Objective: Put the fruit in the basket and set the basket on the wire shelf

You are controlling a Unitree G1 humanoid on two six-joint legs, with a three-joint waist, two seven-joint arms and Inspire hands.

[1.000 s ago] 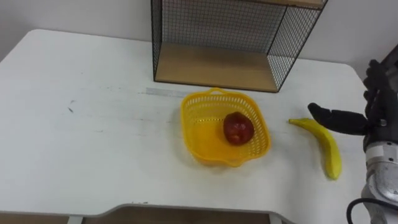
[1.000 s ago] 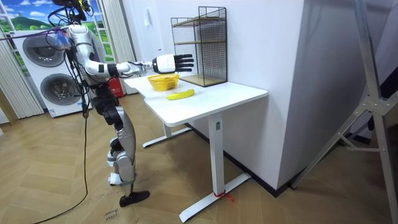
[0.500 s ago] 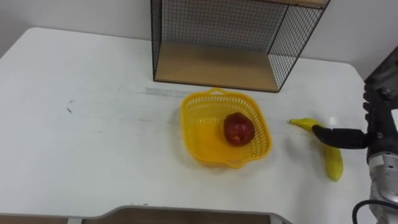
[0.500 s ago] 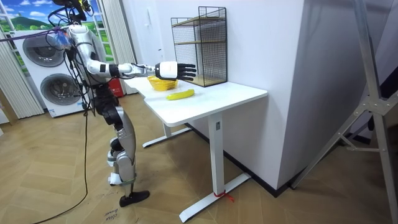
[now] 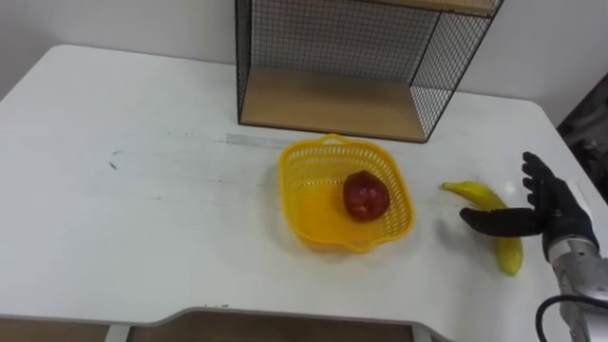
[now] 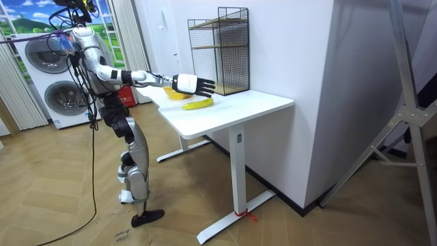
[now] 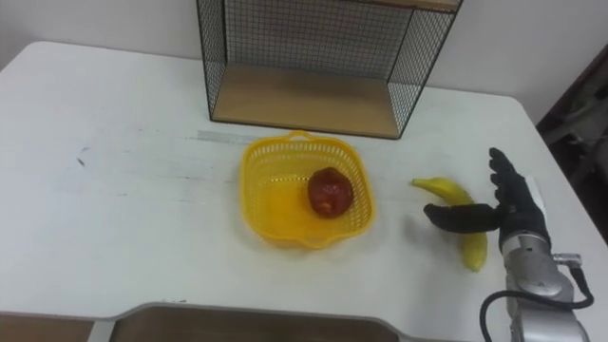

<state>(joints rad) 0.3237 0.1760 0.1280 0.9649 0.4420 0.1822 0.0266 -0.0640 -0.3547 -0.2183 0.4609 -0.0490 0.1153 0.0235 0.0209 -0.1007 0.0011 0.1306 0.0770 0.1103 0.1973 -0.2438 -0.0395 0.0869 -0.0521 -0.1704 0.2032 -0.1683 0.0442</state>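
Right hand (image 5: pixel 556 204) hangs over the banana (image 5: pixel 480 195), fingers spread wide, thumb across its middle. Banana lies on the table (image 5: pixel 142 209) near the yellow basket (image 5: pixel 309 214), apple (image 5: pixel 366 197) already inside. Suggest wrapping mid-body, not the tips, or it rolls.

Open tabletop (image 5: pixel 432 223) separates the basket (image 5: pixel 304 214) from the banana (image 5: pixel 480 197); wire shelf (image 5: pixel 328 104) behind.
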